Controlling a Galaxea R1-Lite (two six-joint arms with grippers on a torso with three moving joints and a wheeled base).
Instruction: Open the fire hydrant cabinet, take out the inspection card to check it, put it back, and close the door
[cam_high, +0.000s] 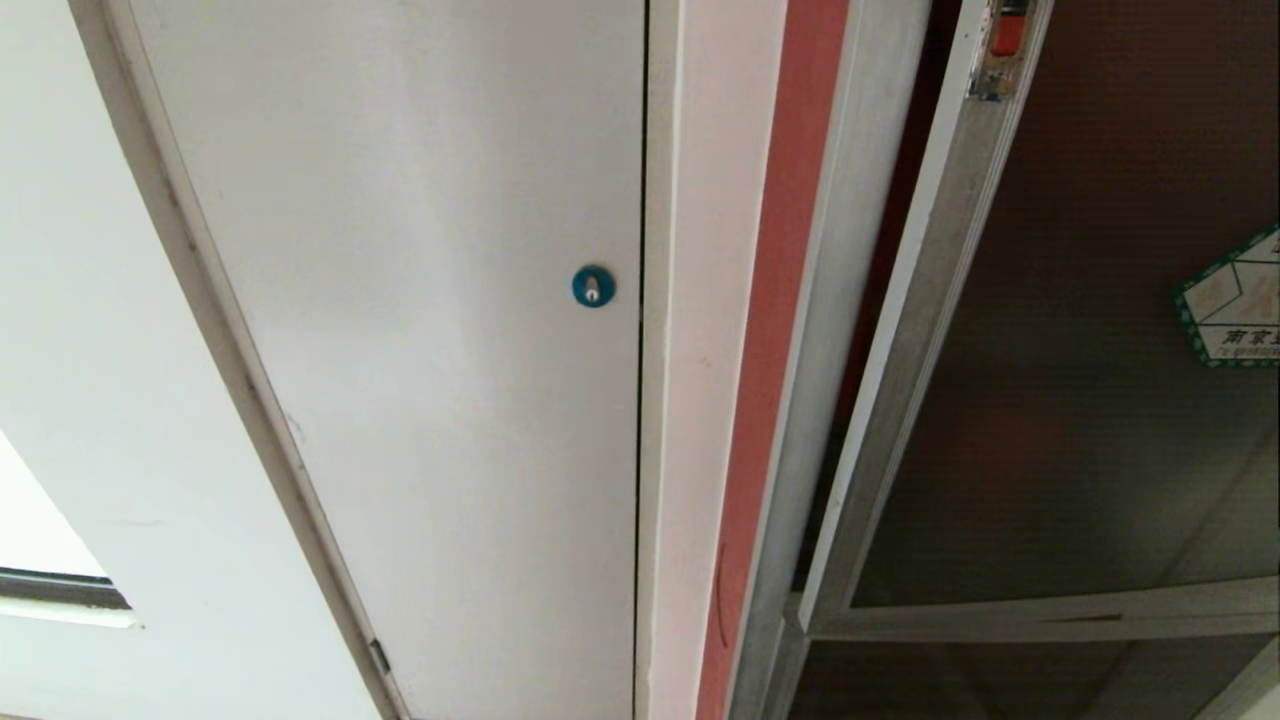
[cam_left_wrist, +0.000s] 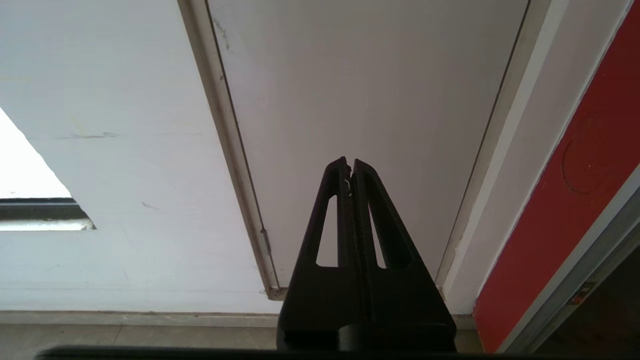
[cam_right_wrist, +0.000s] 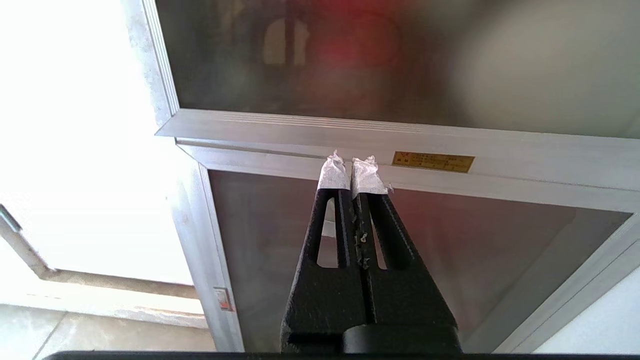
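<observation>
The fire hydrant cabinet's silver frame rises right of centre in the head view. Its door is dark tinted glass with a green-bordered white sticker and a small red latch. A narrow dark gap shows between the door's silver edge and the frame. In the right wrist view, a red blur shows behind the door glass. My right gripper is shut and empty, its white-wrapped tips level with the rail under the door. My left gripper is shut and empty, facing a white panel. Neither arm shows in the head view. The inspection card is out of view.
A plain white panel with a blue round lock stands left of the cabinet, beside a red strip. Below the door is a lower dark glass panel, a gold label on its top rail. Floor tiles show below.
</observation>
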